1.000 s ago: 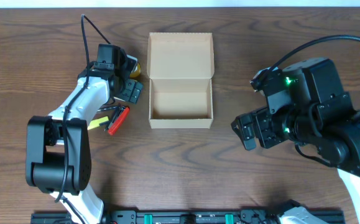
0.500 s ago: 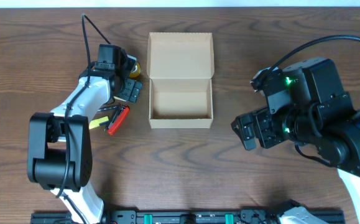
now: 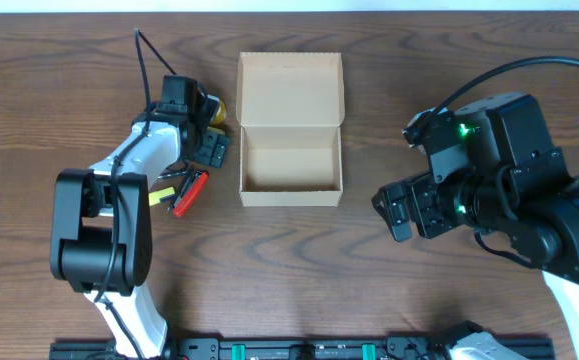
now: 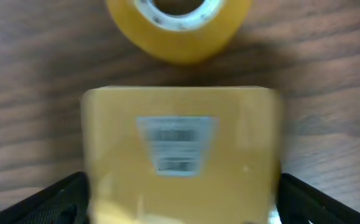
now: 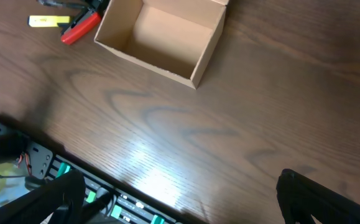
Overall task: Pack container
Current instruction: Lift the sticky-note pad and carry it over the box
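Overhead view, surface: my two arms work over a dark wood-grain table (image 3: 289, 290).
Right gripper: my right gripper (image 5: 180, 182) hangs at the near right of the table, well apart from everything else. Its fingers (image 5: 43, 199) are spread wide with nothing between them, only bare wood below.
Near left items: a red elongated item (image 3: 191, 192) and a short yellow-green stick (image 3: 159, 197) lie side by side just left of the box's near corner. I cannot make out what either one is.
Container: the tan-brown rectangular cardboard box (image 3: 290, 160) sits at the middle of the table, a little to the far side. It is open, and the inside looks bare.
Lid: its hinged flap lid (image 3: 290, 88) is laid back flat toward the far side.
Left gripper: my left gripper (image 4: 180, 190) is just left of the box, level with its far half.
Left grip: a cream-yellow square pad (image 4: 180, 143) with a barcode label fills the gap between the fingers (image 4: 43, 199). Each finger stands right at a side edge of the pad. Whether they are actually clamping it, I cannot tell.
Farthest item: a yellow tape roll (image 4: 180, 25) lies on the wood just beyond the pad, close to the box's far left corner.
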Controlling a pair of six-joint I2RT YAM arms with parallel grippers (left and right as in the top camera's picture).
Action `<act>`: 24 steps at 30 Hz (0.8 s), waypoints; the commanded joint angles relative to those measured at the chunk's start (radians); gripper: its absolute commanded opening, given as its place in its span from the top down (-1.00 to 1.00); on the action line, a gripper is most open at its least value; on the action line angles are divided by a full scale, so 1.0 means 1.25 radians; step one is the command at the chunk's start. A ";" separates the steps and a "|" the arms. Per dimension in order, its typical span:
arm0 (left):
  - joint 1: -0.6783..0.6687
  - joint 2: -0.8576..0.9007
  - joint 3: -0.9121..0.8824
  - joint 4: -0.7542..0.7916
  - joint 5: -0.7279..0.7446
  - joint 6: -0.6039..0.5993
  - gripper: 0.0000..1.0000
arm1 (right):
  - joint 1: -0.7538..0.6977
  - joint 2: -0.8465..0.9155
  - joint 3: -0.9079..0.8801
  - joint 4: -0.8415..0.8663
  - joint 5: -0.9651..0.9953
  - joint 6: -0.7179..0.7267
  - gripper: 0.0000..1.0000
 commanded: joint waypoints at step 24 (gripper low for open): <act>0.001 0.007 0.041 -0.036 -0.028 -0.039 -0.47 | -0.004 0.001 0.001 -0.002 0.003 -0.010 -0.99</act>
